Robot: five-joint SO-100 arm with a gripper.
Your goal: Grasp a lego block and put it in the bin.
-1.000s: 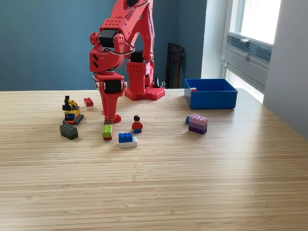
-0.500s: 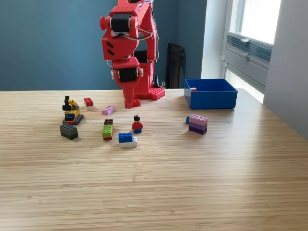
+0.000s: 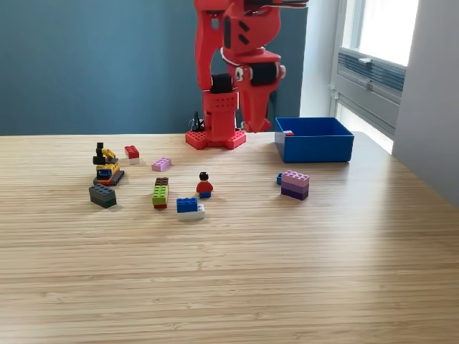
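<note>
My red arm is raised high at the back of the table, and its gripper (image 3: pixel 252 126) points down, just off the left wall of the blue bin (image 3: pixel 319 152) in the exterior view. The fingers look close together, but they are too small to tell whether anything is held. A small red block (image 3: pixel 288 133) lies inside the bin. Loose lego lies on the table: a pink block (image 3: pixel 161 164), a red block (image 3: pixel 132 152), a green stack (image 3: pixel 160 195), a blue-and-white stack (image 3: pixel 190 208) and a purple stack (image 3: pixel 295 184).
The arm's red base (image 3: pixel 216 136) stands at the table's back middle. A yellow-and-black lego vehicle (image 3: pixel 106 166), a dark grey block (image 3: pixel 102 196) and a minifigure (image 3: pixel 204 185) sit at the left. A window and wall are to the right.
The gripper rose from the table near the green stack and swung right toward the bin. A pink block that it hid now shows.
</note>
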